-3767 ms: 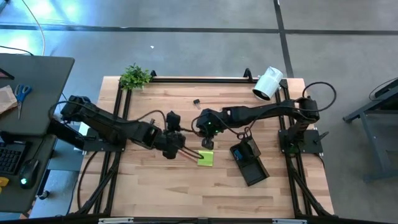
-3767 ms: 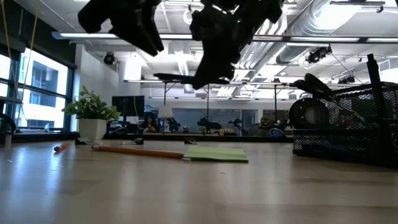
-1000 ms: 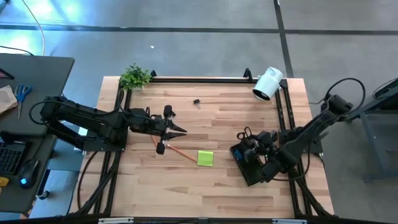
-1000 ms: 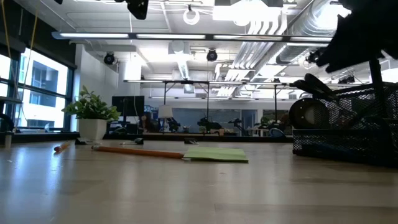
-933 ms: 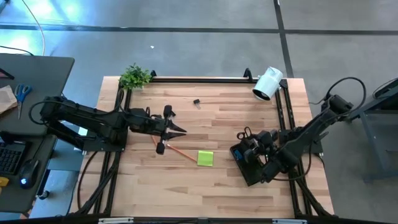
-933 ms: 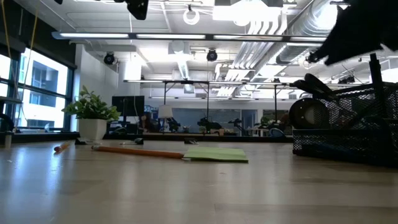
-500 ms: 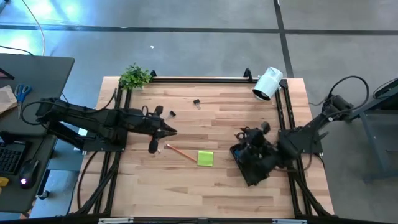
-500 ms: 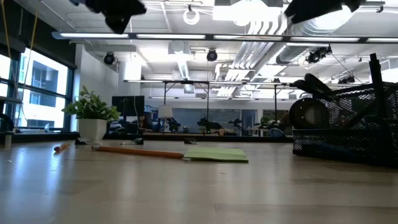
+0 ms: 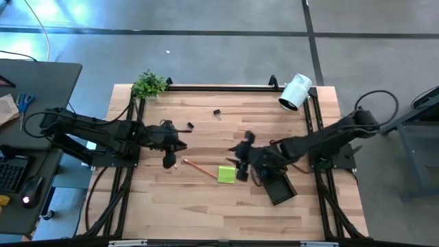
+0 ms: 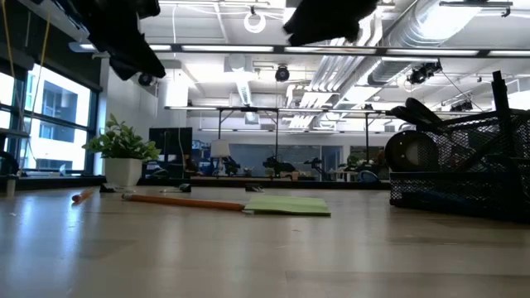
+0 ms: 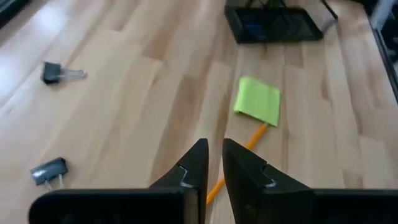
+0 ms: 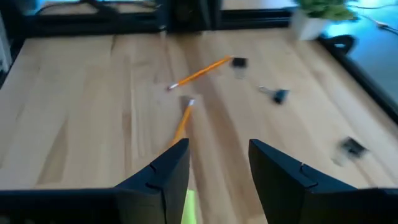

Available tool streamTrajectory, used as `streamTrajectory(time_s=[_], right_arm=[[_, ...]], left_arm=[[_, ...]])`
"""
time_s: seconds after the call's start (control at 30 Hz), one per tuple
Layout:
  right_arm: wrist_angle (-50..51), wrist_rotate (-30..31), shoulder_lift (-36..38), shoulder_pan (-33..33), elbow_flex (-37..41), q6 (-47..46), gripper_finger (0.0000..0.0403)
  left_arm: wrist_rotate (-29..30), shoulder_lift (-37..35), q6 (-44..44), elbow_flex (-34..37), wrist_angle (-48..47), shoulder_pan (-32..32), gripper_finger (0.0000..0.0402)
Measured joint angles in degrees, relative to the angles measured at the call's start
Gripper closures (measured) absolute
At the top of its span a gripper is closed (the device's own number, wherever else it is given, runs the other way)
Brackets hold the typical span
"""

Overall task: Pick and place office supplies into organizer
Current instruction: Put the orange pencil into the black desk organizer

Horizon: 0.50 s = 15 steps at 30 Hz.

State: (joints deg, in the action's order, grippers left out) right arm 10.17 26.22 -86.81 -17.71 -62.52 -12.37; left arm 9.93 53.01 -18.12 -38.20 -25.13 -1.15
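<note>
plant (image 9: 149, 84): small leafy green thing in a white pot, seen at the upper left corner of the table in the high view.
table (image 9: 206, 206): pale wood planks with visible grain and a smooth finish, framed by dark rails.
left gripper (image 9: 180, 145): parked left of centre in the high view, above the orange pencil's end; in its wrist view the two dark angular fingers (image 11: 198, 165) are nearly together with only a thin slit between, nothing held.
binder clips (image 9: 189, 126): two tiny black ones are seen in the upper middle of the table, the other at (image 9: 216, 112); silver wire handles show in the left wrist view.
orange pencil (image 9: 199, 167): long, thin, lying diagonally just left of the pad, its tip up against the pad's edge.
lime-green sticky-note pad (image 9: 226, 174): flat square, matte, at frame centre; no writing can be made out on it.
right gripper (image 9: 241, 159): blurred, just right of the pad in the high view; in its wrist view the fingers (image 12: 166, 171) are spread well apart and empty.
organizer (image 9: 276, 182): black wire mesh, boxy, lower right of centre; dark rounded handles poke out of its cup section in the low view (image 10: 464, 174).
cup-like container: white smooth cylinder at the table's upper right; no label readable.
</note>
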Motion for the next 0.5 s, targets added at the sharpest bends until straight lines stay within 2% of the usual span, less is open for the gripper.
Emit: streamTrajectory(time_s=[0.13, 0.27, 0.4, 0.5], right_arm=[[-7.1, -2.8, -6.9, 0.9, 0.0, 3.7, 0.0242], [-17.1, -3.5, -14.6, 1.0, 0.0, 7.1, 0.0242], [-25.1, -8.8, -20.5, 2.1, 0.0, 5.8, 0.0242], [-25.3, -10.7, -23.7, 3.3, -1.4, 3.5, 0.0242]], left_arm=[[-3.8, 0.8, 0.8, 0.0, -3.2, 0.0, 0.0372], [-4.1, 0.8, 0.3, 0.0, -3.8, 0.0, 0.0378], [-3.3, 0.8, 1.6, 0.0, -2.5, 0.0, 0.0386], [-3.3, 0.7, 1.8, 0.0, -1.2, 0.0, 0.0392]])
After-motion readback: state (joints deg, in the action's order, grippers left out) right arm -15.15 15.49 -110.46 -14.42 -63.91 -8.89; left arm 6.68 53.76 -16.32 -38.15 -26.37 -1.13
